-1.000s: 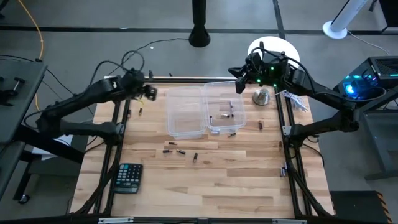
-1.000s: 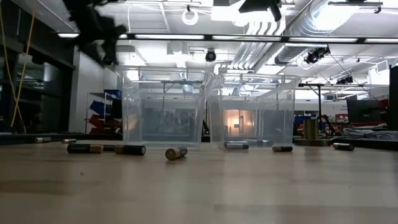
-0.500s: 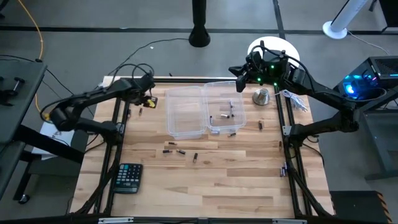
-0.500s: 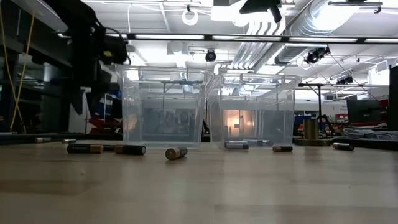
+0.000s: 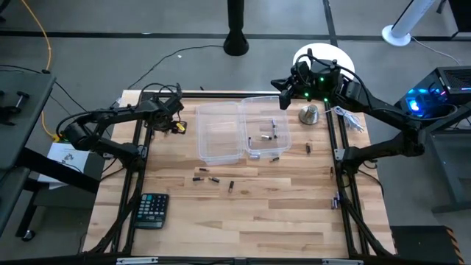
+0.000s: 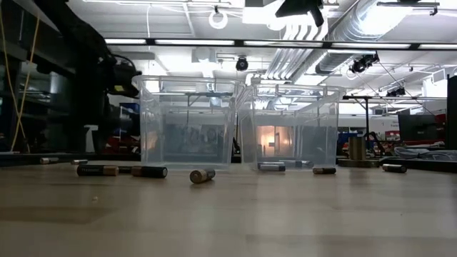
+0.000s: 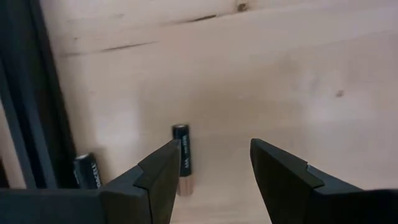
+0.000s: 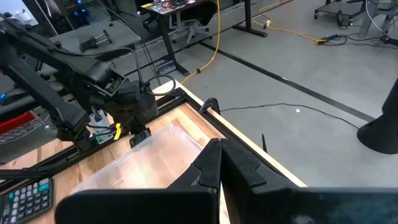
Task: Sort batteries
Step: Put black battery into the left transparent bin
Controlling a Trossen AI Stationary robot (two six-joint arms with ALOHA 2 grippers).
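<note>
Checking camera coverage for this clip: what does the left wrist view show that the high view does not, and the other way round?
Only the left wrist view shows the open left gripper close above the wood, a dark battery just beside one finger, and a second battery by the table frame.

Only the high view shows the two clear bins, the calculator, the loose batteries in the middle of the table and the right gripper over the bins.

Both show the wooden table.
</note>
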